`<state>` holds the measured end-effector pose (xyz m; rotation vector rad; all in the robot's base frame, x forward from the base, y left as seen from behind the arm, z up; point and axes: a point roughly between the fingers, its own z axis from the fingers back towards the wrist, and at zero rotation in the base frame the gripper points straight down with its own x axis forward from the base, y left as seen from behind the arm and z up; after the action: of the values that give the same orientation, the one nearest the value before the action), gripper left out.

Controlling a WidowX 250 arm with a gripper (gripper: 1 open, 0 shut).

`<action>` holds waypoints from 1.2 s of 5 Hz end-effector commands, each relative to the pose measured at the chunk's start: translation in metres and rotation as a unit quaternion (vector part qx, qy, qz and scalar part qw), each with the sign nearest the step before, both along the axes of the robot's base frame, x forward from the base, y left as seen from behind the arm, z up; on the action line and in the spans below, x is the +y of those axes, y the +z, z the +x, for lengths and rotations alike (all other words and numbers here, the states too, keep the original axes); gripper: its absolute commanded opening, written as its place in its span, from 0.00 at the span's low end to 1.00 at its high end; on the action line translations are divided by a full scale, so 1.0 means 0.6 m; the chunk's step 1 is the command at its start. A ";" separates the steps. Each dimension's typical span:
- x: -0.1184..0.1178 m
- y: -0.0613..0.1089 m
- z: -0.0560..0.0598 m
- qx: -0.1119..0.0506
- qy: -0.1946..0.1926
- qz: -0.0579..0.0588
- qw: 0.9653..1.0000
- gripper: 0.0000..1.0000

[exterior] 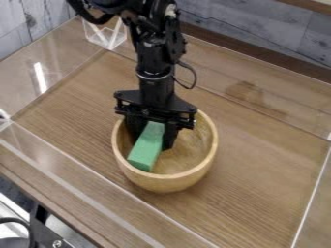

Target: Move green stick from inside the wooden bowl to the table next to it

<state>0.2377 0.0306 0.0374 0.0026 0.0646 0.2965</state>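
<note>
The green stick [146, 148] leans tilted inside the wooden bowl [196, 167], its upper end toward the far rim and its lower end near the front left wall. My gripper [155, 125] points straight down into the bowl, with its black fingers [130, 117] on either side of the stick's upper end, shut on it. The bowl rests on the table [265, 131] near the middle. The stick's gripped end is partly hidden by the fingers.
Low clear acrylic walls [142, 215] edge the brown wood-grain tabletop on all sides. Bare table surface lies to the right of the bowl and to its left. The black arm [153, 39] rises behind the bowl toward the top of the view.
</note>
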 end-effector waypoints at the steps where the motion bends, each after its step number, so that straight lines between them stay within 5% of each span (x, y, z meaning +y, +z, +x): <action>1: 0.009 0.020 0.008 -0.023 0.006 0.004 1.000 0.00; 6: 0.019 0.014 -0.005 -0.018 0.010 0.006 1.000 0.00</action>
<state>0.2278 0.0376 0.0327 0.0056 0.0863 0.3063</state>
